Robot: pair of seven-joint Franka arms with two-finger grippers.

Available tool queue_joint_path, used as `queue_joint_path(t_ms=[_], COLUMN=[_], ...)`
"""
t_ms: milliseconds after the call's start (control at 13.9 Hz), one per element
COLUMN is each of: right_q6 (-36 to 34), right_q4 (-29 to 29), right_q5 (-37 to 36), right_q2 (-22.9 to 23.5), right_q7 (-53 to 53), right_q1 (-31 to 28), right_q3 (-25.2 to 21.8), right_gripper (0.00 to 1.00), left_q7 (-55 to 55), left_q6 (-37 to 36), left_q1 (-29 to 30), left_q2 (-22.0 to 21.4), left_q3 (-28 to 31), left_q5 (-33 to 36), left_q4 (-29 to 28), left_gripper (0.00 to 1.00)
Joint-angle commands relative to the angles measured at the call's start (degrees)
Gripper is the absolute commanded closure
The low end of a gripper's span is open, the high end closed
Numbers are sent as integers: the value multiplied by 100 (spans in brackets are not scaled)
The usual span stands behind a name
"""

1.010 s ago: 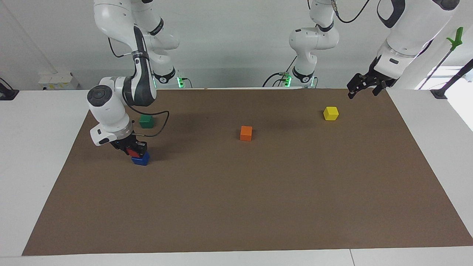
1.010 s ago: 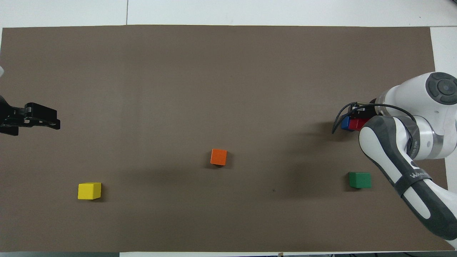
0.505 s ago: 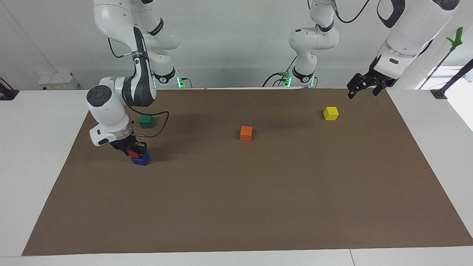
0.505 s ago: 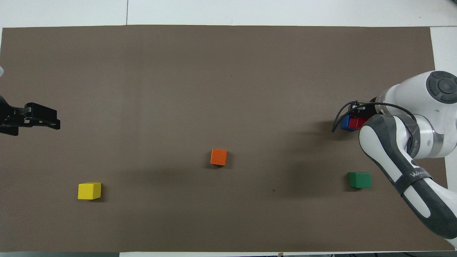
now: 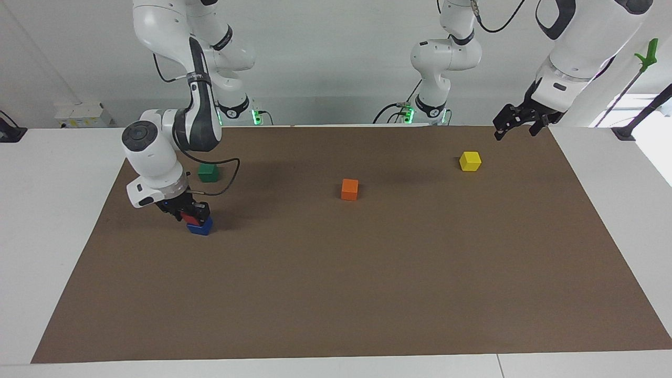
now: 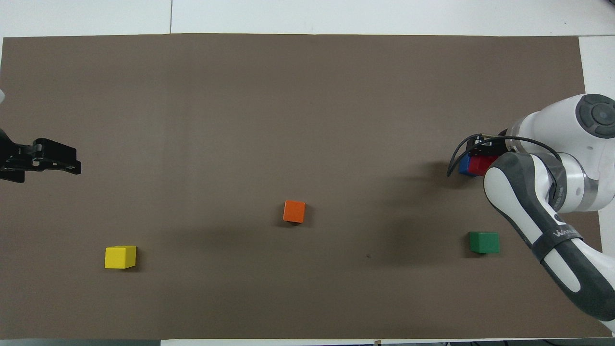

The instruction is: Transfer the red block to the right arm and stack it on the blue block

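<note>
The red block (image 5: 189, 218) sits on top of the blue block (image 5: 201, 227) at the right arm's end of the mat; both also show in the overhead view, the red block (image 6: 478, 165) over the blue block (image 6: 463, 165). My right gripper (image 5: 192, 212) is down at the red block, right over the stack. My left gripper (image 5: 517, 126) is open and empty, held in the air over the mat's edge at the left arm's end, well away from the yellow cube; it also shows in the overhead view (image 6: 57, 161).
A green cube (image 5: 208, 172) lies nearer to the robots than the stack. An orange cube (image 5: 349, 189) lies mid-mat. A yellow cube (image 5: 470, 160) lies toward the left arm's end. The brown mat (image 5: 336, 294) covers most of the white table.
The right arm's wrist has risen slightly while the red block stays on the blue block. The left arm has not moved.
</note>
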Motion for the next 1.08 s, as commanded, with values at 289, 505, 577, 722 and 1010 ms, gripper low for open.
queue_joint_path(t_ms=[289, 505, 577, 722, 1010], right_q6=[-1376, -1983, -2133, -2597, -4259], right_q4=[1043, 1431, 1466, 1650, 2398], right_q5=[-45, 51, 60, 69, 341], right_q2=[-226, -718, -902, -1210, -1343], right_q7=[-859, -1354, -1372, -1363, -1372], right_q1=[-127, -118, -118, -39, 14], right_q3=[49, 57, 57, 101, 128], right_gripper=[0, 0, 0, 0, 0], left_q7=[47, 47, 47, 47, 47], left_q6=[-3, -3, -3, -3, -3], left_q1=[61, 61, 61, 61, 61], left_q2=[-143, -134, -143, -143, -143], left_q3=[-23, -23, -23, -23, -23], left_q5=[46, 46, 46, 46, 46], left_q4=[-151, -151, -151, -151, -151], left_gripper=[0, 0, 0, 0, 0])
